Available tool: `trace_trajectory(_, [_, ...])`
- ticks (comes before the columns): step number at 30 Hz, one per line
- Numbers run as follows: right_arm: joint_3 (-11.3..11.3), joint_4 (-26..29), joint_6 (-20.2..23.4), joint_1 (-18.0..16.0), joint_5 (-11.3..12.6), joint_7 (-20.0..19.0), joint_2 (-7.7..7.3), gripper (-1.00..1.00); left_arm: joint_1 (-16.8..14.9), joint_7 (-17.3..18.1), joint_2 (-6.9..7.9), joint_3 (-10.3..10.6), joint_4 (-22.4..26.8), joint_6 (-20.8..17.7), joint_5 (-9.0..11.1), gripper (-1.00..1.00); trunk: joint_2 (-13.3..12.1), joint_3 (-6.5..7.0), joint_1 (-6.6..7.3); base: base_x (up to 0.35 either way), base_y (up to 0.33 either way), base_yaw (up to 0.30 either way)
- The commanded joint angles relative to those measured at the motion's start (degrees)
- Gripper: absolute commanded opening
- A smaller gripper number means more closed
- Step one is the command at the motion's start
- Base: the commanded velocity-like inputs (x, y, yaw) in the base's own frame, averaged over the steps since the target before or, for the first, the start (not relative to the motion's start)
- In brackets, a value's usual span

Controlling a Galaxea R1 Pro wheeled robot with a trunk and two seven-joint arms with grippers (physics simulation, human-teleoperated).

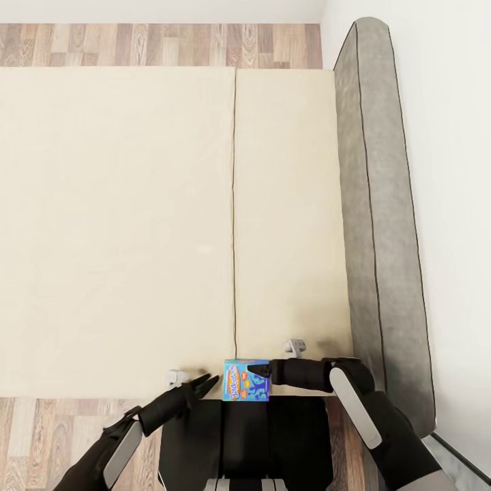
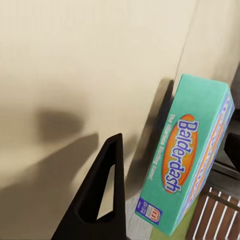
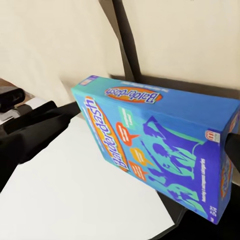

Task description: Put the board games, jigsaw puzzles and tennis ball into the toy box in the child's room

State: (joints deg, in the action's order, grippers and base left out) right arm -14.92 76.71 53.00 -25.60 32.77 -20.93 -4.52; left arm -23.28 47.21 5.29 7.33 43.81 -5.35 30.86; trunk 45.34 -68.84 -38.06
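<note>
A blue board game [image 1: 247, 380] with big figures on its lid stands at the near edge of the bed [image 1: 136, 204], over my trunk. My right gripper [image 1: 255, 369] is shut on its right end; one finger [image 3: 233, 150] overlaps the box [image 3: 160, 145] in the right wrist view. To the box's left my left gripper [image 1: 209, 380] is open, a short gap away, holding nothing. The left wrist view has one black finger [image 2: 100, 200] beside the box's green-edged side [image 2: 192, 160]. The toy box, table, jigsaw puzzles and tennis ball are out of view.
The beige mattress runs ahead with a seam [image 1: 234, 204] down it. A grey headboard [image 1: 382, 204] stands along the right, against a white wall. Wood-plank floor [image 1: 41, 423] lies at the near left and beyond the far edge.
</note>
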Motion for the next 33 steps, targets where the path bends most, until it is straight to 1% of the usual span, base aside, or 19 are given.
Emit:
trace_trajectory(1, [-0.04,0.12,0.14,0.03,-0.22,-0.34,-0.05,1.0,-0.06,-2.95,0.01,0.3,-0.17,-0.72,-0.26,1.0,0.04,-0.03,-0.03,0.0,0.0,0.0])
trace_trajectory(14, [-0.03,0.75,2.07,0.23,0.2,-0.41,-0.12,1.0,-0.44,-2.93,-0.14,0.46,-0.43,-0.72,-0.2,1.0,0.04,-0.03,-0.03,0.0,0.0,0.0])
trace_trajectory(27, [-0.13,3.2,3.32,0.55,0.27,-0.47,-0.21,1.0,-0.88,-2.84,-0.44,0.49,-0.58,-0.72,-0.19,1.0,0.04,-0.03,-0.03,0.0,0.0,0.0])
trace_trajectory(33, [-0.18,4.62,4.66,0.67,0.31,-0.54,-0.21,1.0,-1.26,-2.78,-0.67,0.55,-1.11,-0.72,-0.19,1.0,0.04,-0.03,-0.03,0.0,0.0,0.0])
